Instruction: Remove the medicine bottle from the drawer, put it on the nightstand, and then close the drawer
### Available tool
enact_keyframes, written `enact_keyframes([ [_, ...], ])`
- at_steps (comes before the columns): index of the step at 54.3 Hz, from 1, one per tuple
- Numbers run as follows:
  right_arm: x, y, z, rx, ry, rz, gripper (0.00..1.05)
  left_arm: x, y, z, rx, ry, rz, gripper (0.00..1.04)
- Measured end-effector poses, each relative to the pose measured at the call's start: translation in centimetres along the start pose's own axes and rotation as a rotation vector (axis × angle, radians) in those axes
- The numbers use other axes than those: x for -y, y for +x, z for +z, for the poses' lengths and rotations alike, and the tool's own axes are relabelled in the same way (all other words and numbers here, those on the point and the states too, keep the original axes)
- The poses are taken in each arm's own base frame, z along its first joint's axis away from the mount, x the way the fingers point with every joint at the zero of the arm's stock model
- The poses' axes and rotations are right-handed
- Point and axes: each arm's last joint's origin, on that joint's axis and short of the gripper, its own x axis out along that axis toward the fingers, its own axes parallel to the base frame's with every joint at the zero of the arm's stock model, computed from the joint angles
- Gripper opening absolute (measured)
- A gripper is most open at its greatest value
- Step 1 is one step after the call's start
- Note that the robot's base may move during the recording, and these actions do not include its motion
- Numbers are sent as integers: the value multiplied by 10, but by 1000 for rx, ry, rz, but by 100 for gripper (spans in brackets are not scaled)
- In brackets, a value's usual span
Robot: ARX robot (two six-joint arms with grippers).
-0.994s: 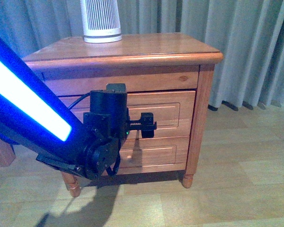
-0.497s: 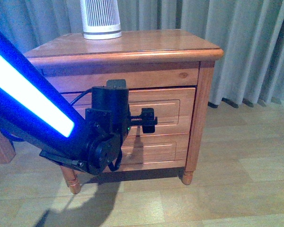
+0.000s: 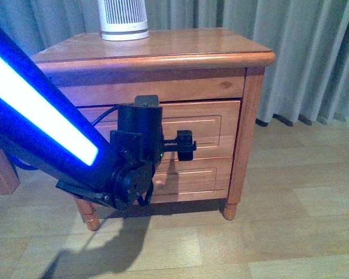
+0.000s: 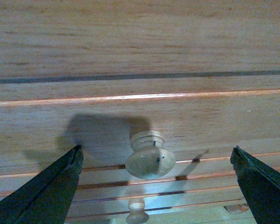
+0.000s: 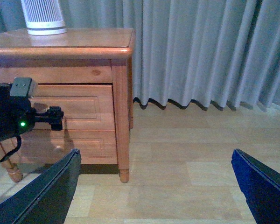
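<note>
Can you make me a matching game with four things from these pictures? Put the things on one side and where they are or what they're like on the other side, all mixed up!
Things:
1. white slatted device
2. left gripper
3. curtain
4. upper drawer

Descriptions:
A. grey, hanging behind the nightstand
B. shut
C. standing on the nightstand's top
D. open, facing the round knob

Pairs: 1-C, 2-D, 3-A, 4-B
</note>
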Motion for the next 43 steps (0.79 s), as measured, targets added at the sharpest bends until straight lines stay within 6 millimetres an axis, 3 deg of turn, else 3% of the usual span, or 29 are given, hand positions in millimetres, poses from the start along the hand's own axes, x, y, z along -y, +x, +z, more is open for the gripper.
enact_keyframes([
  [4,0,0,0,0,0,0,98,0,0,0,0,2,1,98],
  [7,0,0,0,0,0,0,98,0,0,0,1,7,1,92],
  [20,0,0,0,0,0,0,98,1,0,1,5,40,-6,55],
  [27,0,0,0,0,0,0,98,-2,1,2,7,58,-2,29],
  [43,0,0,0,0,0,0,98,-1,0,5,-15,106,-13,24],
])
